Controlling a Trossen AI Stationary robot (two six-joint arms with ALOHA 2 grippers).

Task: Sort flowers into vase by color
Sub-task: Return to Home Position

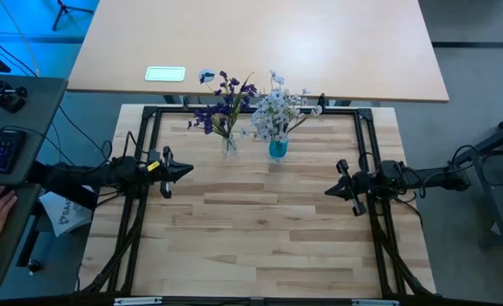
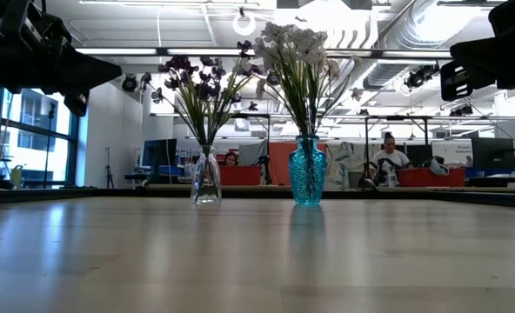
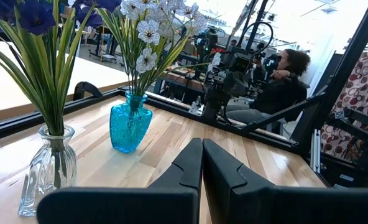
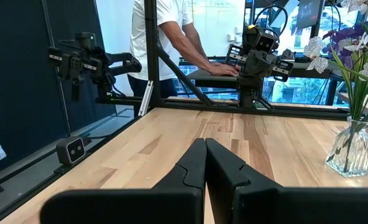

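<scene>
Over opposite sides of the wooden table (image 1: 260, 246) hang the left gripper (image 1: 189, 171) and right gripper (image 1: 328, 190), fingers together and empty, seemingly parked because sorting looks finished. Near its far edge, the transparent vase (image 1: 228, 146) holds the purple flowers (image 1: 222, 98), and the blue vase (image 1: 277, 150) beside it holds the white flowers (image 1: 277, 109).

Ceiling lights (image 2: 327, 17) flare overhead, silhouetting flowers (image 2: 297, 52); table (image 2: 257, 252) carries soft sheen. Strong glare beyond fingers of left gripper (image 3: 202, 146).
</scene>
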